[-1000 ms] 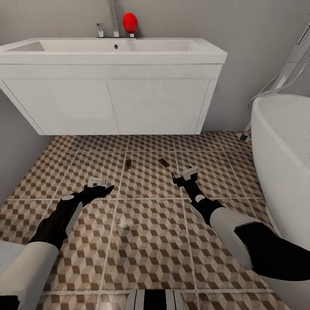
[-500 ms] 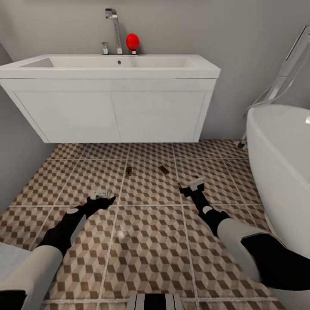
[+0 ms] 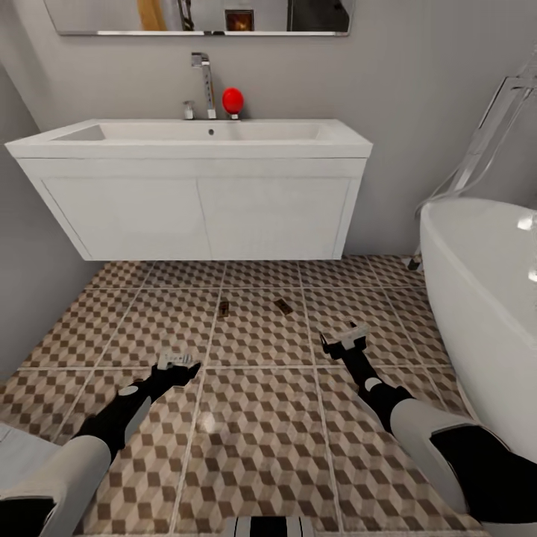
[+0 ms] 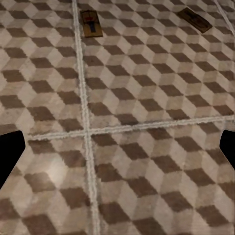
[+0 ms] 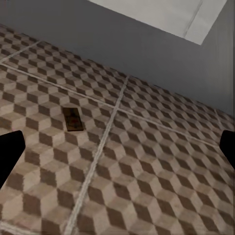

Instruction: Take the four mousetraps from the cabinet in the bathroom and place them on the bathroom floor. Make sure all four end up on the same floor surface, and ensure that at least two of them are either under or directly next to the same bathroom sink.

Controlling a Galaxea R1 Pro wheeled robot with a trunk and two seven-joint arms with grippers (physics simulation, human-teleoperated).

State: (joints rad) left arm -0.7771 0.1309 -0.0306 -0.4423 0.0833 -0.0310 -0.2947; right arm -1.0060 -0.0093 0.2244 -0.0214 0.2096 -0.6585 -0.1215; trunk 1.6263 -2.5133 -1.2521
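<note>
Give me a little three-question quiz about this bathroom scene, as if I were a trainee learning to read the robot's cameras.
1. How many mousetraps lie on the bathroom floor in the head view?
2. True or false: the left gripper is holding a mousetrap.
3. What stands at the robot's right: A) a bathtub, B) a toilet, C) a door?

Key:
1. Two: the left mousetrap and the right mousetrap, in front of the sink unit.
2. False; both it and the right gripper are open and empty.
3. A, the white bathtub.

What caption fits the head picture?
Two mousetraps lie on the floor before the sink, both claws empty.
</note>
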